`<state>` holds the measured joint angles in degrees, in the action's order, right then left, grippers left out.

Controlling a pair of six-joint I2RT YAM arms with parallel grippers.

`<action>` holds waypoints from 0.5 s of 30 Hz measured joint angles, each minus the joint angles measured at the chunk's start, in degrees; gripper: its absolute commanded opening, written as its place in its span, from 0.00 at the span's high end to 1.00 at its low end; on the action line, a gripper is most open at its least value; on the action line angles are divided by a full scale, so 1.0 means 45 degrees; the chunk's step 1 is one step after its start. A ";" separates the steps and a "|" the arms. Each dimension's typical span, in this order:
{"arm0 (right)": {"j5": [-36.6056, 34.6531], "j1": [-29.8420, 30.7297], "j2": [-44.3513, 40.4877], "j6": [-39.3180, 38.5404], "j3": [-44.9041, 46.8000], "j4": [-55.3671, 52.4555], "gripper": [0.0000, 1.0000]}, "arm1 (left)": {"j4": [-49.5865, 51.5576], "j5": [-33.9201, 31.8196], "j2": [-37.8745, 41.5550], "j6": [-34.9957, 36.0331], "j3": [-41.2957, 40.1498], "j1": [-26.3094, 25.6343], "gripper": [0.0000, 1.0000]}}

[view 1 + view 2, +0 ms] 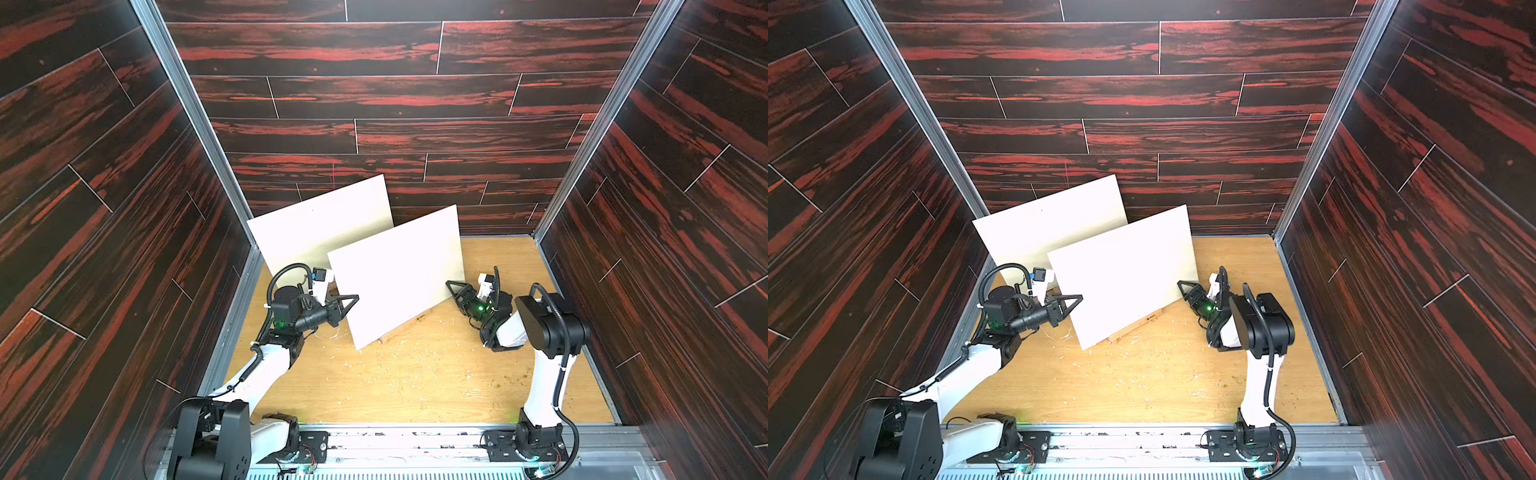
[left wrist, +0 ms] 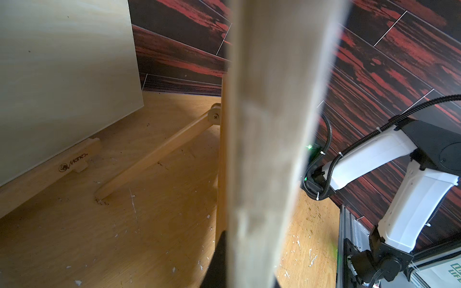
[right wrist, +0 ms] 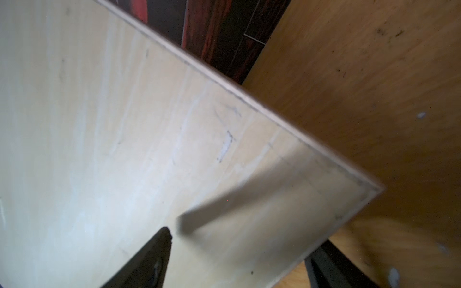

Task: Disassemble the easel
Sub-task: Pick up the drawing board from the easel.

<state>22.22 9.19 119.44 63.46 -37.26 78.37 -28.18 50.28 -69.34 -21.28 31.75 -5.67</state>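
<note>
Status: early, by my reading. Front board (image 1: 399, 274) sits tilted back on the easel ledge (image 1: 401, 329), mid-worktop (image 1: 415, 382). Rear board (image 1: 324, 224) stands on its own ledge near the back wall. Your left tool (image 1: 353, 299) is clenched on the front board's left edge. Your right tool (image 1: 453, 287) is spread, a finger on either side of that board's lower right corner, not gripping. Nothing looks taken apart, and the back leg (image 2: 159, 154) is screwed on. Left to do: lift boards off, fold frames.

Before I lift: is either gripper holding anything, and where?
Left gripper is shut on the front board at its left edge. Right gripper stands open at the right edge, holding nothing.
</note>
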 measured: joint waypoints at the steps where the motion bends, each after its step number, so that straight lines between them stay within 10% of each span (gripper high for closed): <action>1: -0.0005 0.0000 0.0078 0.0083 0.0000 0.0160 0.17 | 0.0039 -0.0034 0.0000 0.0039 0.0015 -0.0005 1.00; 15: 0.0083 0.0029 0.0656 0.0767 -0.0612 0.0733 0.19 | 0.0359 -0.0369 -0.0010 0.0369 0.0141 0.0015 1.00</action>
<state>22.59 9.32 122.39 66.92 -40.01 81.67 -26.57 48.62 -69.38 -19.62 32.38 -5.61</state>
